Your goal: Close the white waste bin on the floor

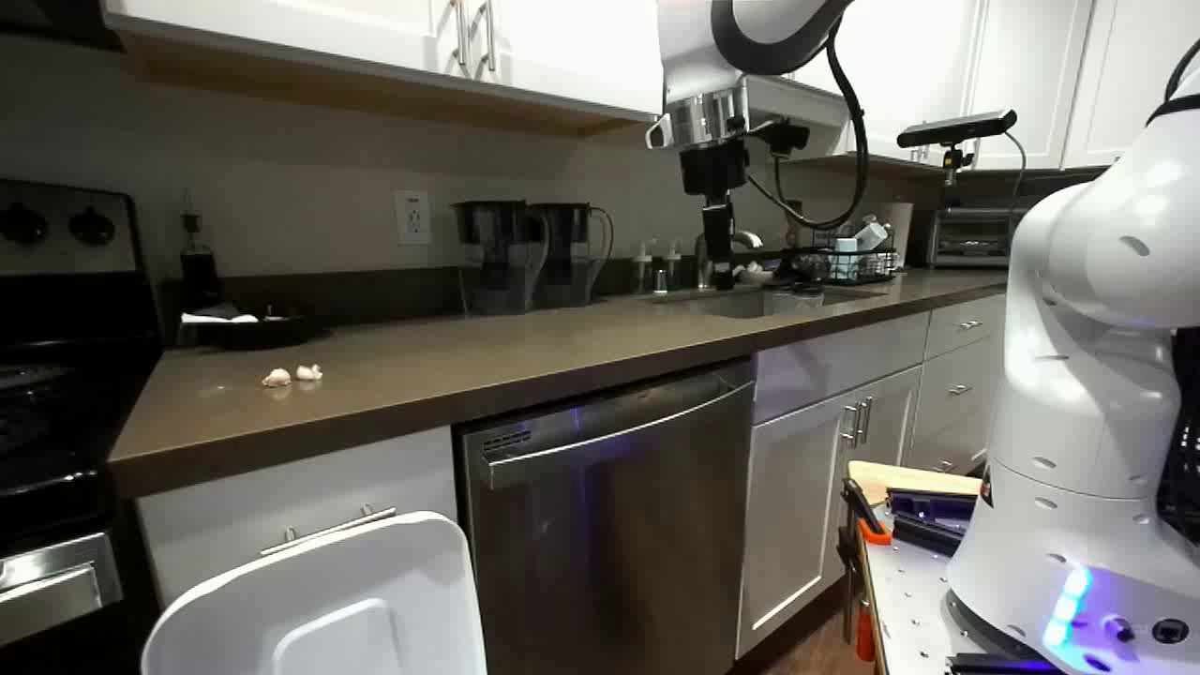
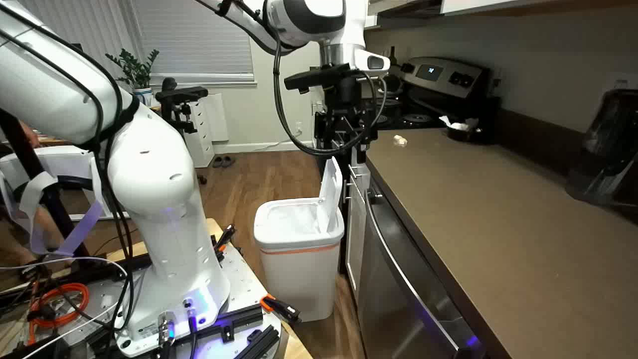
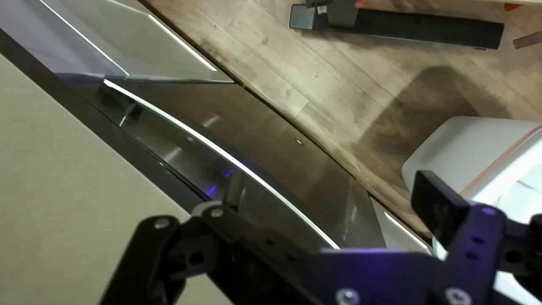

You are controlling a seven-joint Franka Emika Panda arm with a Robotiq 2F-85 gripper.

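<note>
The white waste bin (image 2: 299,281) stands on the wood floor beside the cabinets. Its lid (image 2: 330,194) is raised nearly upright at the counter side. In an exterior view only the raised lid (image 1: 375,600) shows, in front of a drawer. In the wrist view the bin (image 3: 457,148) is partly visible at the right, behind a finger. My gripper (image 3: 336,195) is open, with its fingers wide apart and nothing between them. In both exterior views the gripper (image 1: 720,267) (image 2: 343,147) points down, higher than the lid and near the counter edge, apart from the bin.
The counter (image 2: 478,209) with its front edge and the dishwasher (image 1: 609,525) with its bar handle lie close to the gripper. Two garlic-like pieces (image 1: 291,375) and a black pan (image 1: 248,330) are on the counter. Upper cabinets (image 1: 394,47) hang above. The robot's base table (image 2: 239,284) stands near the bin.
</note>
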